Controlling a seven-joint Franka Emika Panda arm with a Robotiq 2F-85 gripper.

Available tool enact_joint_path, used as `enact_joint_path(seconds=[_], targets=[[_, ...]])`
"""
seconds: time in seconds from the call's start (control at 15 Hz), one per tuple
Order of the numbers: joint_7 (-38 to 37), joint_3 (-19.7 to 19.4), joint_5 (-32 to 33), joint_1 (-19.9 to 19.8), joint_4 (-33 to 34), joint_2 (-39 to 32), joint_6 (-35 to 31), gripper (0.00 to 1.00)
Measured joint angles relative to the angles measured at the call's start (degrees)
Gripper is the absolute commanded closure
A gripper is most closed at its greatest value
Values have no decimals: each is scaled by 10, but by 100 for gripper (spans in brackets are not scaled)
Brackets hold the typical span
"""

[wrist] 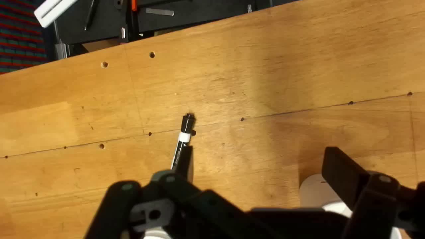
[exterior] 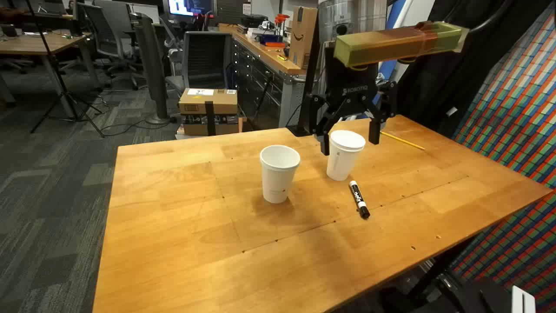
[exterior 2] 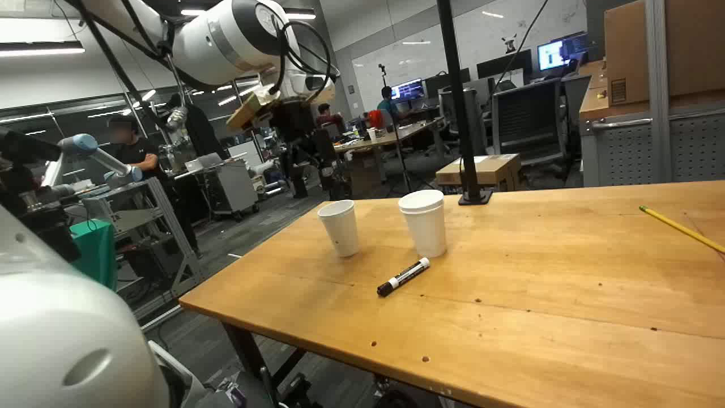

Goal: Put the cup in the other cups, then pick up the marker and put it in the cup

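Wrist view: the tool [wrist: 259, 150] is spread wide, one jaw hiding part of the marker [wrist: 183, 138]. In an exterior view, the upright cup [exterior: 279, 176] stands left of the other cups [exterior: 343, 158]. In an exterior view, the marker lies on the surface [exterior 2: 566, 260], at the near side of the other cups.

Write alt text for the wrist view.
Open claw over a wooden table, holding nothing. A black marker with a white band lies left of centre, its lower end hidden behind the claw; a white cup at lower right is partly covered too, and a sliver of the cup stack shows at the bottom edge.
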State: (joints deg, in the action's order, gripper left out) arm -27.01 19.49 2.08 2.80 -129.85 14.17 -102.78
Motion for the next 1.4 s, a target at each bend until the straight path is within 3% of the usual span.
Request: enact_joint_path(seconds=[1.4], targets=[[0, -6, 0, 6, 8, 3, 0, 0]])
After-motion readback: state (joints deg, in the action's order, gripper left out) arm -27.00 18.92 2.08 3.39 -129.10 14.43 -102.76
